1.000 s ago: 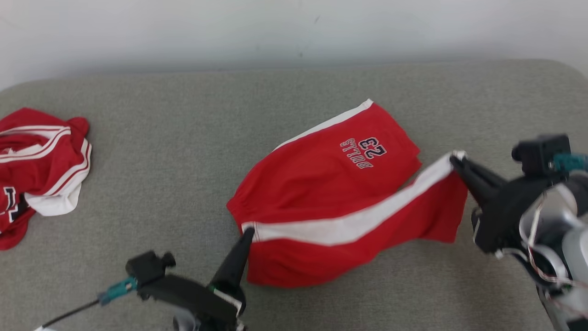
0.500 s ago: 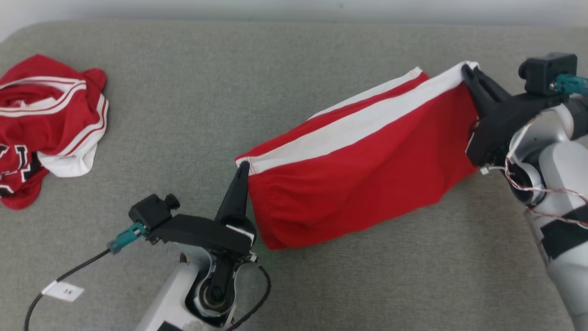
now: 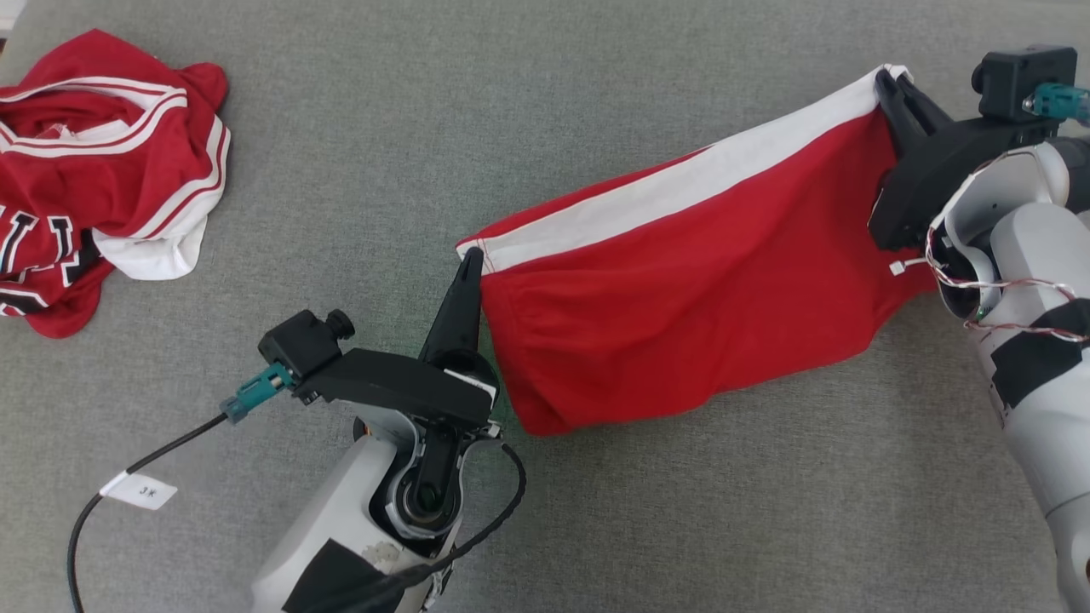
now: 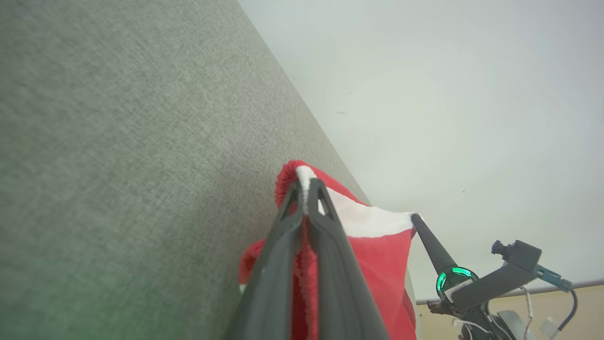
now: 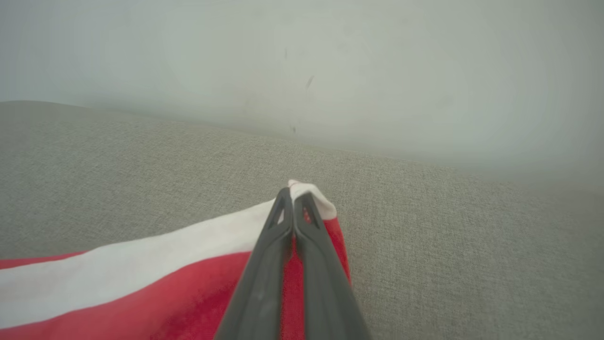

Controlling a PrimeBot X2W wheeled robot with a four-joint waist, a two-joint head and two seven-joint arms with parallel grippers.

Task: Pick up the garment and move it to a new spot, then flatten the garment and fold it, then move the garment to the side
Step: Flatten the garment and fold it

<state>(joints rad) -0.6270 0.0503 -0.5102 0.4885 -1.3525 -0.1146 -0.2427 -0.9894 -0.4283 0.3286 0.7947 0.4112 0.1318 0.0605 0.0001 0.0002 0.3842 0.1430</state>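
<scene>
The garment (image 3: 690, 272) is a pair of red shorts with a white side stripe, stretched taut in the air between both arms and hanging down over the grey cushion. My left gripper (image 3: 470, 255) is shut on its left corner, seen pinched between the fingers in the left wrist view (image 4: 306, 189). My right gripper (image 3: 886, 78) is shut on the white right corner, also seen in the right wrist view (image 5: 293, 191). The red cloth (image 5: 165, 302) droops below the stripe.
A second red and white garment (image 3: 102, 170) lies crumpled at the far left of the grey cushion (image 3: 545, 528). A pale wall (image 5: 302, 61) rises behind the cushion. A black cable with a white tag (image 3: 140, 491) trails by my left arm.
Both grippers have moved the garment across the cushion, so it now hangs folded along the white stripe with the printed leg hidden behind. The head camera has tilted down, shifting the whole picture.
</scene>
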